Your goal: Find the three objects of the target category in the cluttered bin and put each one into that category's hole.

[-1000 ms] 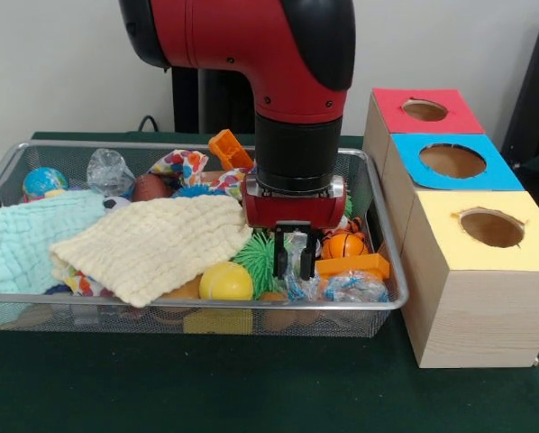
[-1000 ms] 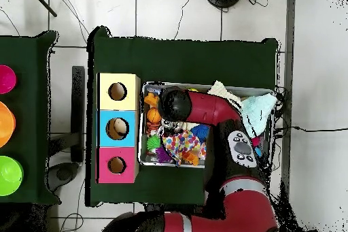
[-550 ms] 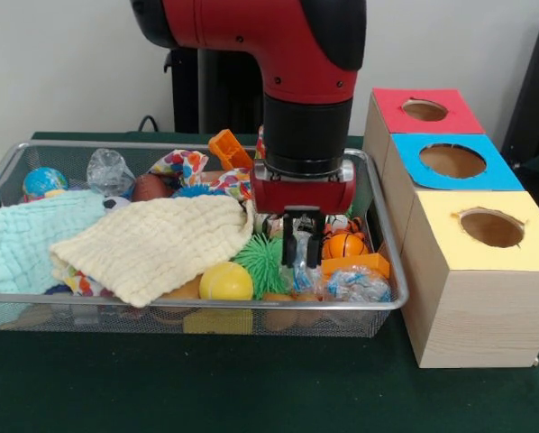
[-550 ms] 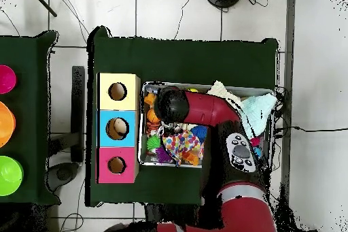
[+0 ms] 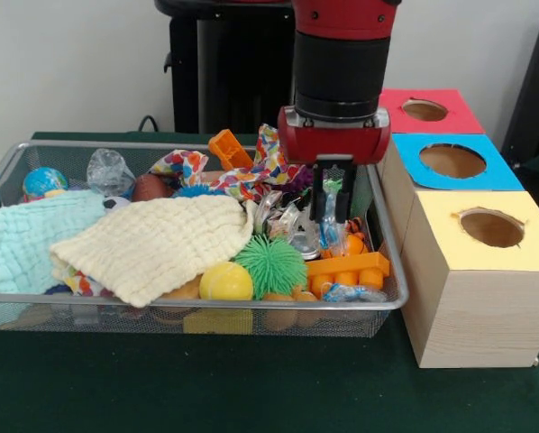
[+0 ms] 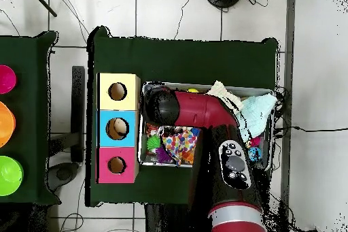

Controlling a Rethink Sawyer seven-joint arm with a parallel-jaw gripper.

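Green table, wire bin [image 5: 17, 298] — fingers [image 5: 331, 209] clenched on crinkly clear packet [image 5: 330, 221].

The arm [image 5: 342, 54] is red and black. Three wooden boxes have coloured tops: red [image 5: 424, 110], blue [image 5: 452, 161] and yellow [image 5: 488, 229]. In the grey wire bin [image 5: 206, 305] lie a pale yellow cloth [image 5: 157, 242], a mint cloth [image 5: 22, 239], a green spiky ball [image 5: 269, 264], a yellow ball [image 5: 225, 281], orange blocks [image 5: 349, 267] and multicoloured patterned fabric [image 5: 251, 176]. The table cover [image 5: 206, 379] is dark green.
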